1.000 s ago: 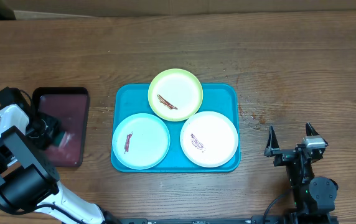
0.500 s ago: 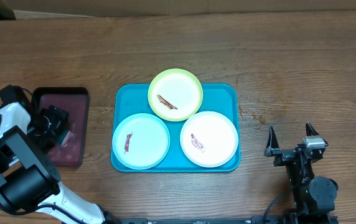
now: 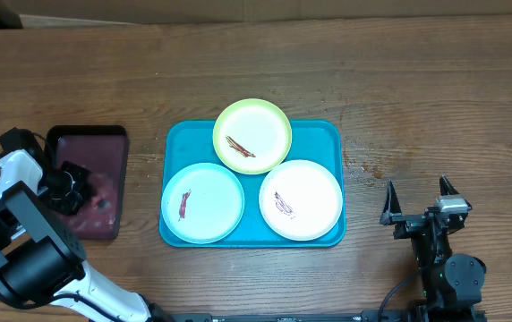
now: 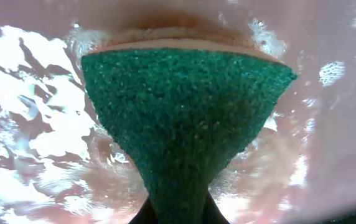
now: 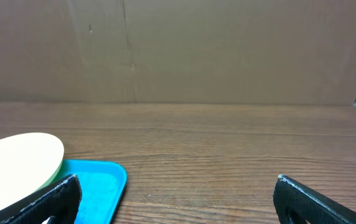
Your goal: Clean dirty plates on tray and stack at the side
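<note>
The turquoise tray point(image 3: 320, 134) holds three smeared plates: lime green point(image 3: 252, 135) at the back, light blue point(image 3: 203, 202) front left, white point(image 3: 301, 199) front right. My left gripper point(image 3: 70, 186) is down in the dark maroon tray point(image 3: 104, 148), away from the plates. It is shut on a green sponge point(image 4: 184, 106), which fans out from the pinched jaws point(image 4: 178, 214) over the wet tray floor. My right gripper point(image 3: 416, 183) stands open to the right of the turquoise tray, with nothing between its fingers. In the right wrist view the tray's corner point(image 5: 97, 180) and the green plate's edge point(image 5: 16, 158) show.
The maroon tray sits left of the turquoise tray, its floor wet and glistening point(image 4: 35, 124). Bare wooden table point(image 3: 435, 89) lies right of and behind the turquoise tray. A cardboard wall point(image 5: 178, 50) closes the far side.
My left gripper opened wide over the sponge in the maroon tray, then closed on it and shifted slightly left. The right arm and the plates have not moved.
</note>
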`<state>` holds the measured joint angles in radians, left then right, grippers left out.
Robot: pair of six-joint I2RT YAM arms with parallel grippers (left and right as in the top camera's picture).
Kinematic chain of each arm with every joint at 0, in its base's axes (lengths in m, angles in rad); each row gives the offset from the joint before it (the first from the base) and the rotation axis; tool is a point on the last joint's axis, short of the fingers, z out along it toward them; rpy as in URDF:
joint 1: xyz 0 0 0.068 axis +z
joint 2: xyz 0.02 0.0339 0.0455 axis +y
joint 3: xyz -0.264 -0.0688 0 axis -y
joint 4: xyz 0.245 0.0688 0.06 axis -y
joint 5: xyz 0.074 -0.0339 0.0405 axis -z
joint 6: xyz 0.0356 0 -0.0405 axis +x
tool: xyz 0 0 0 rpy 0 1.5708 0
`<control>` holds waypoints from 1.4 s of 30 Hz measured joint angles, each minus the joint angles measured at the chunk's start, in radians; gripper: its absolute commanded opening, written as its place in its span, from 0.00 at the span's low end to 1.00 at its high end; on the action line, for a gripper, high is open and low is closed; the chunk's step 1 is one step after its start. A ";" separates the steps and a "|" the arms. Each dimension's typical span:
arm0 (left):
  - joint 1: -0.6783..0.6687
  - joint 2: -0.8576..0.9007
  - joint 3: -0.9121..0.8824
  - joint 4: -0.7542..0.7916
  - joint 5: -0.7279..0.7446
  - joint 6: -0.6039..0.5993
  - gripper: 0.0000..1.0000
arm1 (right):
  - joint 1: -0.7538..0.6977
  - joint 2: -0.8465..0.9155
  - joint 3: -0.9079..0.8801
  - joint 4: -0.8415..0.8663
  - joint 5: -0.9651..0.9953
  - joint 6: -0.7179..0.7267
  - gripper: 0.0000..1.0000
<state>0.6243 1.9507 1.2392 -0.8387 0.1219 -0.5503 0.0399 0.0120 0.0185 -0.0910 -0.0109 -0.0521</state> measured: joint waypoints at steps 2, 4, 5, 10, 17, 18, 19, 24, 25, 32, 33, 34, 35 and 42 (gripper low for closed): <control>0.000 0.000 0.000 0.000 0.002 0.000 0.11 | 0.000 0.000 0.000 0.001 0.000 0.000 1.00; 0.000 0.000 -0.001 0.001 0.005 0.003 0.55 | 0.000 0.000 0.000 0.001 0.000 0.000 1.00; 0.000 0.000 -0.002 0.004 0.015 0.001 0.91 | 0.000 0.000 0.000 0.001 0.000 0.000 1.00; -0.010 -0.008 0.005 0.039 0.043 0.000 1.00 | 0.000 0.000 0.000 0.001 0.000 0.000 1.00; -0.010 -0.011 0.005 0.091 0.014 -0.005 0.89 | 0.000 0.000 0.000 0.001 0.000 0.000 1.00; -0.010 -0.010 0.005 0.095 0.009 -0.005 0.81 | 0.000 0.000 0.000 0.001 0.000 0.000 1.00; -0.009 -0.010 0.004 0.101 0.004 -0.003 0.69 | 0.000 0.000 0.000 0.002 -0.001 0.000 1.00; 0.000 -0.002 0.000 0.106 -0.010 -0.001 0.14 | 0.000 0.000 0.000 0.001 0.000 0.000 1.00; 0.000 0.000 -0.002 0.106 -0.010 -0.004 0.04 | 0.000 0.000 0.000 0.001 0.000 0.000 1.00; -0.001 0.001 0.001 0.079 -0.002 0.000 0.04 | 0.000 0.000 0.000 0.001 0.000 0.000 1.00; -0.001 0.003 0.006 0.057 -0.001 0.000 0.04 | 0.000 0.000 0.000 0.000 0.000 0.000 1.00; -0.001 0.005 0.011 0.037 0.000 0.000 0.04 | 0.000 0.000 0.000 0.001 0.000 -0.001 1.00; -0.001 0.007 0.019 0.015 0.001 0.000 0.04 | 0.000 0.000 0.000 0.001 0.000 0.000 1.00; -0.001 0.015 0.182 -0.186 0.002 0.000 0.04 | 0.000 0.000 0.000 0.001 0.000 0.000 1.00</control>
<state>0.6231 1.9656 1.4212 -1.0245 0.1242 -0.5503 0.0399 0.0120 0.0185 -0.0898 -0.0113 -0.0521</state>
